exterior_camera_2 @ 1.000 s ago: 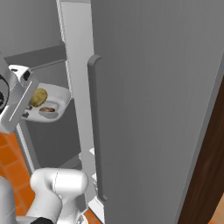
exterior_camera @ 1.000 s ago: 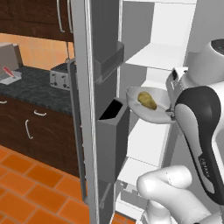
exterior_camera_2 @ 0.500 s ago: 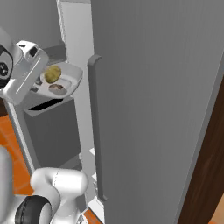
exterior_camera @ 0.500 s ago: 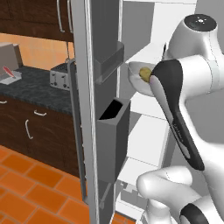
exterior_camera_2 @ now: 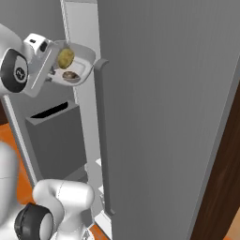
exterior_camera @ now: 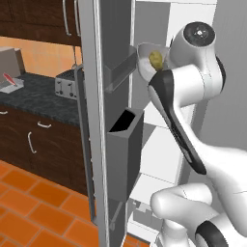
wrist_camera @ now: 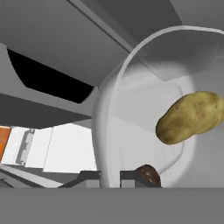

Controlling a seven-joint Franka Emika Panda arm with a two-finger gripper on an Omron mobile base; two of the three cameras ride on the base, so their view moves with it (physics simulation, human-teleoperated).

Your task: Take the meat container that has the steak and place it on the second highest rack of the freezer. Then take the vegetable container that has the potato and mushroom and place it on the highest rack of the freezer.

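Observation:
My gripper (wrist_camera: 110, 179) is shut on the rim of the vegetable container (wrist_camera: 131, 131), a light-grey bowl held high and tilted. The potato (wrist_camera: 190, 116) lies against its wall and the mushroom (wrist_camera: 148, 174) sits low by my fingertips (wrist_camera: 89, 178). From the right base the bowl (exterior_camera_2: 79, 65) hangs beside my gripper (exterior_camera_2: 52, 75), with the potato (exterior_camera_2: 65, 57) and mushroom (exterior_camera_2: 70, 75) inside. From the left base the bowl (exterior_camera: 144, 52) and potato (exterior_camera: 155, 59) are near the top of the freezer's (exterior_camera: 159, 111) white inside. My arm hides the upper racks. The meat container and steak are hidden.
The freezer's open door (exterior_camera: 113, 96) stands left of the bowl, with a dark bin (exterior_camera: 124, 123) just below it. A long grey panel with a handle (exterior_camera_2: 101, 140) rises on the right. A toaster (exterior_camera: 65, 84) sits on the dark counter (exterior_camera: 34, 99) above an orange tiled floor (exterior_camera: 34, 202).
The arm has swung upward, lifting the bowl from mid height to near the top of the freezer's inside. The bowl stays in the gripper and tilts more.

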